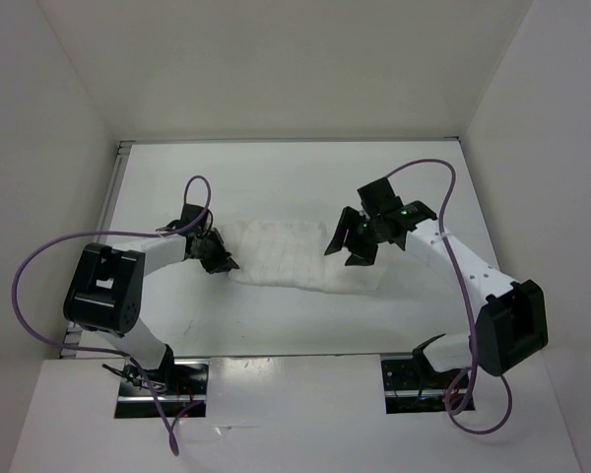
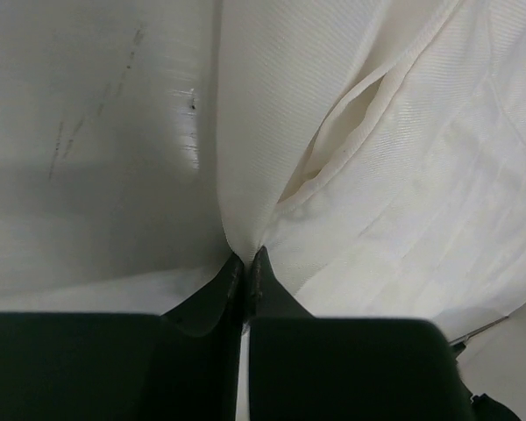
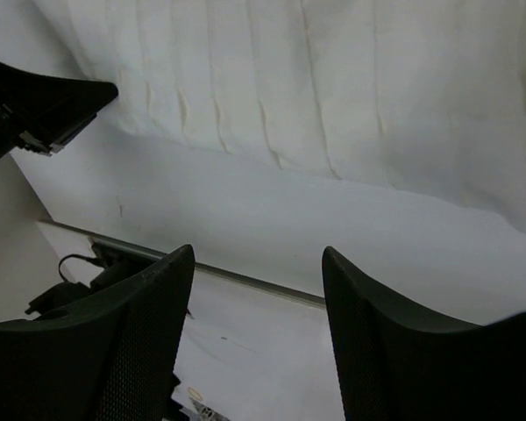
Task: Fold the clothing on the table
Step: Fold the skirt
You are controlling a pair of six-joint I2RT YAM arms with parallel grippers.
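The fold looks well under way: the clothing lies folded into a long strip at mid-frame on the tabletop, its left edge pinched in the closed left pincer, while the right pincer hangs wide over its right part, holding nothing.

The thin white cloth garment has many straight fold lines across it. The flat white table is plain, with a thin silver edge. The left gripper and the right gripper are both black. The long thin cables are purple.
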